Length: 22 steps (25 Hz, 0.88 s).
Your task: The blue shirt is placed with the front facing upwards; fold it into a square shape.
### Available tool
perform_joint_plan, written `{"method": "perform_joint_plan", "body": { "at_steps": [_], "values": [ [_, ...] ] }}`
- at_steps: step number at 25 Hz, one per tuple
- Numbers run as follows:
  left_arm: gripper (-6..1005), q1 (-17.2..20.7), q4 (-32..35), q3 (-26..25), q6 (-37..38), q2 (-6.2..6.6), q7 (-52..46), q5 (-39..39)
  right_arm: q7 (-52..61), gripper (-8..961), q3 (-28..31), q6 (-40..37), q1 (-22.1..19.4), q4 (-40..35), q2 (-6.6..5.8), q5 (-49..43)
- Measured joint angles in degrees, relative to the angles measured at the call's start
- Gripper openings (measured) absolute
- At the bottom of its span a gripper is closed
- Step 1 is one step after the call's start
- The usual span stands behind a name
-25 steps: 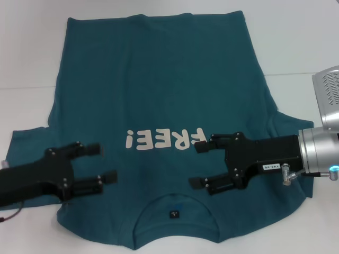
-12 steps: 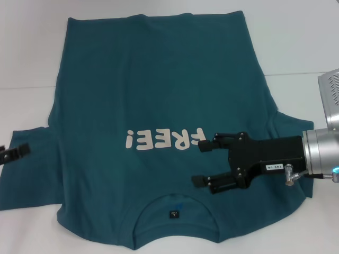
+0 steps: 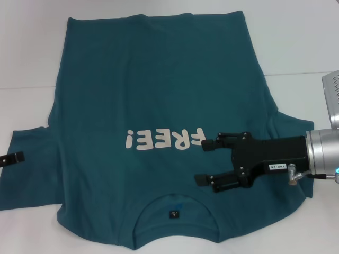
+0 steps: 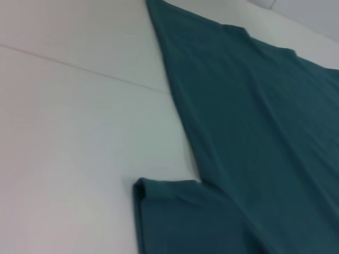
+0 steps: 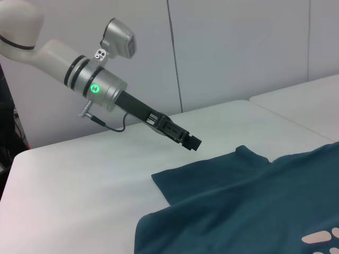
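Tabletop (image 3: 296, 37): smooth, white, one thin seam line.
Blue shirt (image 3: 159, 95): soft matte teal knit, spread flat on the tabletop, collar nearest the robot.
Lettering (image 3: 165, 140): cream "FREE!".
Right claw (image 3: 205, 162): black, fingers apart, over the chest.
Left claw (image 5: 192, 142): black, above the sleeve; spread unclear.
Neck label (image 3: 172, 214): small dark square.

A smooth white matte table surface (image 3: 296, 47) fills the scene, crossed by a thin straight seam line (image 3: 302, 73) where two panels meet. Behind it in the right wrist view stands a pale grey panelled wall (image 5: 238, 47) with a narrow vertical joint (image 5: 175, 58), evenly lit.
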Motion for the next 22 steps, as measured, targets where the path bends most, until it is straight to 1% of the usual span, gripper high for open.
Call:
{"method": "perform_joint_plan", "body": {
  "at_steps": [6,11,14,17,22],
  "values": [
    [888,-0.33,-1.04,0.51,-3.76,-0.29,0.16,2.0,0.25,944,0.0,-0.04,-0.05,-0.02,-0.01,0.0],
    [888,0.1,-1.35,1.72,-5.56,-0.35,0.28,2.09,0.38,944,0.01,-0.04,-0.1,-0.03,0.12,0.0],
    [888,0.41,-1.69,3.38,-6.52,-0.53,0.33,2.11,0.46,944,0.0,-0.04,-0.09,-0.02,0.15,0.0],
    [887,0.41,-1.94,3.68,-6.59,-0.6,0.33,2.12,0.54,943,0.01,-0.04,-0.07,-0.02,0.15,0.0],
    [833,0.28,-1.95,4.07,-6.59,-0.69,0.58,2.15,0.95,943,0.0,-0.04,-0.07,-0.36,0.15,0.0]
  ]
}}
